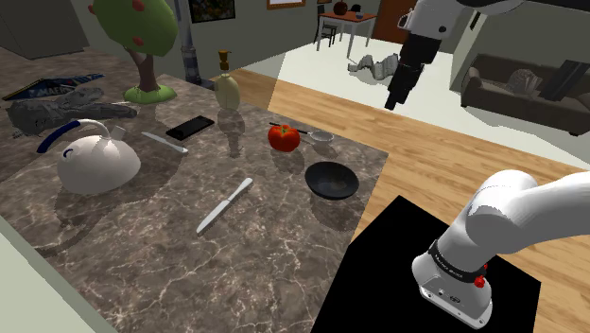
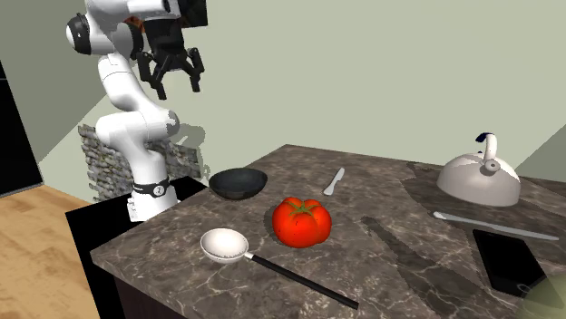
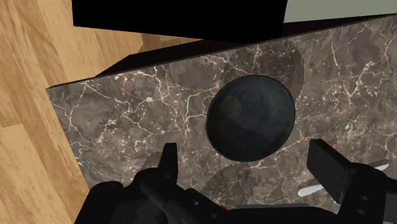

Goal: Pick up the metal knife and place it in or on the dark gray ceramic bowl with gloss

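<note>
Hovering over the glossy dark gray bowl, your black two-finger gripper is spread, empty; the slim silver metal knife lies untouched at the middle of the dark marble counter. Grasp and placement remain.

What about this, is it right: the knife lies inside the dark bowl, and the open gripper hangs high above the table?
No. The shoulder view shows the knife lying on the table, apart from the bowl. The open gripper does hang high above.

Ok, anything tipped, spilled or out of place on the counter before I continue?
Nothing stands out. The knife lies flat on the marbled counter, the dark bowl sits upright and empty, and the tomato looks whole. The open pincer hangs above the bowl.
</note>
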Action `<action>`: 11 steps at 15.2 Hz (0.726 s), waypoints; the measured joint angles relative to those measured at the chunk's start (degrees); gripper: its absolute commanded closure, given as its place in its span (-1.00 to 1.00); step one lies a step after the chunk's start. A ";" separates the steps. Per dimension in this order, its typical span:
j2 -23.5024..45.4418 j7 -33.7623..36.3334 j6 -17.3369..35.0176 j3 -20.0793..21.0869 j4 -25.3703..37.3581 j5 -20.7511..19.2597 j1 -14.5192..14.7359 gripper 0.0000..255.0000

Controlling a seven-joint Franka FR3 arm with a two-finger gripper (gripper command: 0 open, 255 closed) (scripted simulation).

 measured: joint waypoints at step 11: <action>0.36 26.05 7.82 15.62 -5.66 8.03 -1.52 -1.00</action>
